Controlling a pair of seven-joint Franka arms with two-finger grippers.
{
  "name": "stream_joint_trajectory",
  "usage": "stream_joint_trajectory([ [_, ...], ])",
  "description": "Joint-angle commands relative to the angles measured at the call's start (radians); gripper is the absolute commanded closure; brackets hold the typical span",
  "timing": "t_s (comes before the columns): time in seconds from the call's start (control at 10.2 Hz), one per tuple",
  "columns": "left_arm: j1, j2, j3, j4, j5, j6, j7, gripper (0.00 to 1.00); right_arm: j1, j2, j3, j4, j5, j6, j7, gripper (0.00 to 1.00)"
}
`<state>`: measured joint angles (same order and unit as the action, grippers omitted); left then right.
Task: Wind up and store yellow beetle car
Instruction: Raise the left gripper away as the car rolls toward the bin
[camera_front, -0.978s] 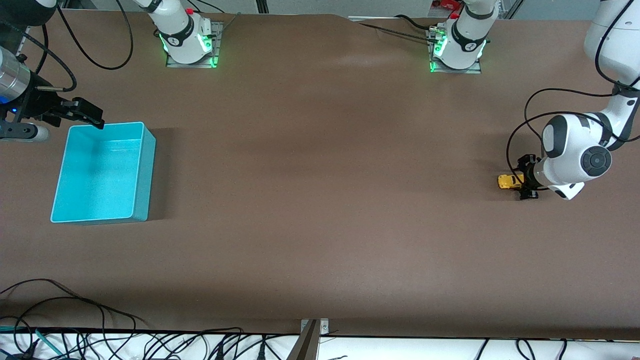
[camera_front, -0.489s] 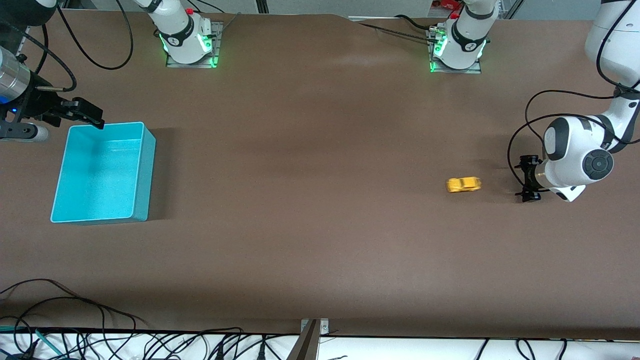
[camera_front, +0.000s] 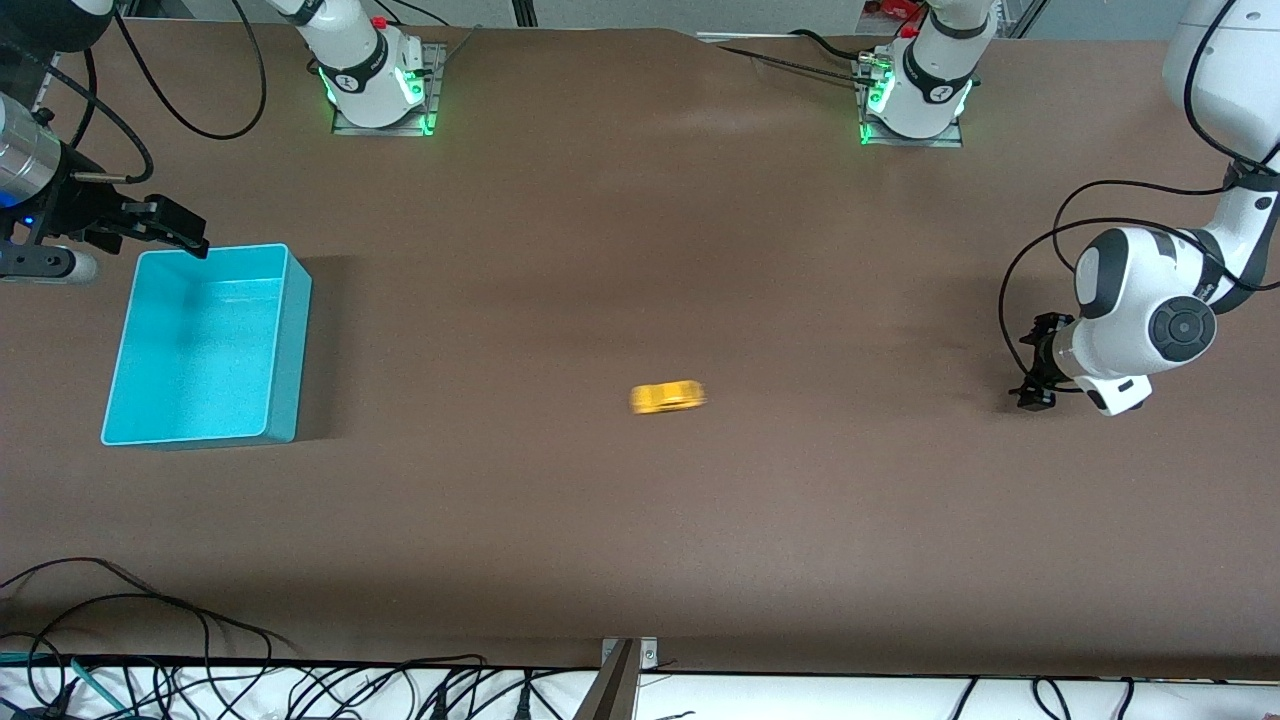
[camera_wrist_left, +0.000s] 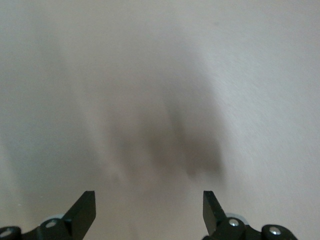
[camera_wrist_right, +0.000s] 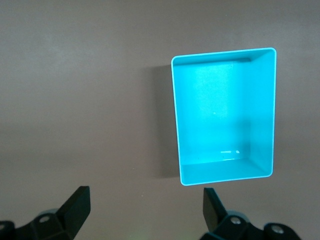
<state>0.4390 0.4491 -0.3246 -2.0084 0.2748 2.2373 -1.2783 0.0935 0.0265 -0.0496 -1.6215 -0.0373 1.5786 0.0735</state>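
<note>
The yellow beetle car (camera_front: 668, 397) is on the brown table near its middle, blurred by motion, between the turquoise bin (camera_front: 290, 340) and my left gripper (camera_front: 1030, 360). My left gripper is open and empty, low over the table at the left arm's end; its wrist view shows only bare table between the open fingers (camera_wrist_left: 148, 200). My right gripper (camera_front: 180, 228) is open and empty, up over the table beside the bin's corner nearest the robots' bases. The empty bin also shows in the right wrist view (camera_wrist_right: 225, 110), with the right gripper (camera_wrist_right: 146, 197) to one side of it.
The two arm bases (camera_front: 375, 85) (camera_front: 915, 95) stand along the table edge farthest from the front camera. Cables (camera_front: 150, 640) lie along the edge nearest it. A black cable (camera_front: 1040, 250) loops by the left arm's wrist.
The car left the left gripper's fingers and has rolled across the table toward the right arm's end, about halfway to the bin. The left gripper opened and shifted slightly. The right arm has not moved.
</note>
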Motion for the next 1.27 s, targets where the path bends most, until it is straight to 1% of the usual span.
stream_joint_trajectory([
  [0.0, 0.009, -0.096, -0.03, -0.009, -0.009, -0.088, 0.278, 0.05, -0.003, -0.01, 0.0, 0.005, 0.016, -0.003, -0.006, 0.0],
  [0.1, 0.007, -0.116, -0.037, 0.015, -0.031, -0.128, 0.409, 0.05, -0.003, -0.01, 0.0, 0.005, 0.016, -0.003, -0.008, 0.0],
  [0.29, -0.002, -0.109, -0.056, 0.092, -0.032, -0.252, 0.566, 0.05, -0.003, -0.008, -0.001, 0.003, 0.016, -0.003, -0.008, 0.0],
  [0.39, -0.002, -0.109, -0.072, 0.12, -0.043, -0.292, 0.635, 0.04, -0.003, -0.007, -0.001, 0.003, 0.016, -0.003, -0.008, 0.0],
  [0.49, -0.003, -0.107, -0.077, 0.143, -0.067, -0.318, 0.664, 0.01, -0.005, -0.005, -0.001, 0.003, 0.014, -0.003, -0.008, 0.0],
  [0.68, -0.002, -0.11, -0.1, 0.174, -0.069, -0.349, 0.666, 0.0, -0.003, -0.005, -0.001, 0.003, 0.014, -0.003, -0.008, 0.0],
  [0.98, -0.005, -0.116, -0.12, 0.268, -0.094, -0.458, 0.811, 0.0, -0.003, -0.007, -0.001, 0.005, 0.014, -0.003, -0.008, 0.0],
  [1.17, -0.003, -0.119, -0.154, 0.341, -0.103, -0.519, 0.858, 0.0, -0.003, -0.007, -0.001, 0.005, 0.016, -0.003, -0.006, 0.0],
])
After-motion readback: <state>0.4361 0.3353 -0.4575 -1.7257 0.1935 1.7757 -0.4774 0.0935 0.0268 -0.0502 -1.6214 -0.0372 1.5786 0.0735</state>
